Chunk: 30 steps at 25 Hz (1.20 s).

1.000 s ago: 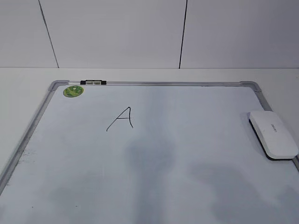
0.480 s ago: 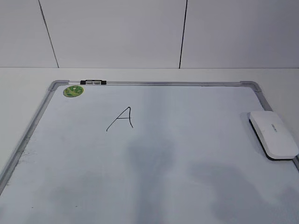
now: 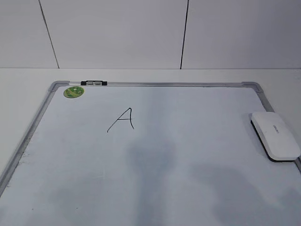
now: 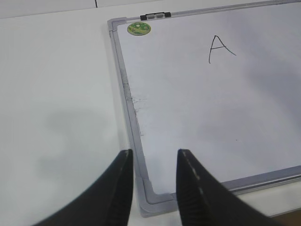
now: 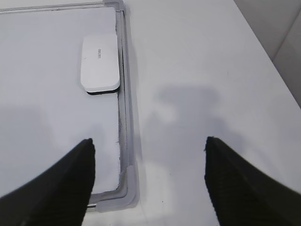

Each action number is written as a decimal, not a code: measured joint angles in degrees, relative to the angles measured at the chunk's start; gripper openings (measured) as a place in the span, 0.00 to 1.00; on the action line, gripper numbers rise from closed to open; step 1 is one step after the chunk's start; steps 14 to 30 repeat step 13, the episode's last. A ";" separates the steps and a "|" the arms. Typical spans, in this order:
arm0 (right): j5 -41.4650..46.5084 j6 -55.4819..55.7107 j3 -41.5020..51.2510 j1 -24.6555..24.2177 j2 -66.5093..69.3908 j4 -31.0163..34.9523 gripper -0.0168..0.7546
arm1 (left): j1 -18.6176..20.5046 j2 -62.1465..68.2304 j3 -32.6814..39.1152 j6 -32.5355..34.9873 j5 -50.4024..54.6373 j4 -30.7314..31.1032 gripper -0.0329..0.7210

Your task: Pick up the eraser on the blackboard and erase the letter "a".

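Bright, even light; soft shadows on blackboard [image 3: 155, 165].

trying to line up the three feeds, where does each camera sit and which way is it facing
Exterior: in front of the table at chest height, slanting down at the blackboard, toward the back wall; no robot parts show.
Left wrist: above the board's near left corner, facing the far edge; the left claw shows, open.
Right wrist: above the board's near right corner, facing the far edge; the right claw shows, wide open.
Shared: the letter and green sticker appear in exterior and left wrist views; the eraser in exterior and right wrist views.
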 joint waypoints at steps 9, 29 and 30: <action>0.00 0.00 0.00 0.00 0.00 0.00 0.77 | 0.00 0.00 0.00 0.00 0.00 0.00 0.36; 0.00 0.00 0.00 0.00 0.00 0.00 0.77 | 0.00 0.00 0.00 0.00 0.00 0.00 0.36; 0.00 0.00 0.00 0.00 0.00 0.00 0.77 | 0.00 0.00 0.00 0.00 0.00 0.00 0.36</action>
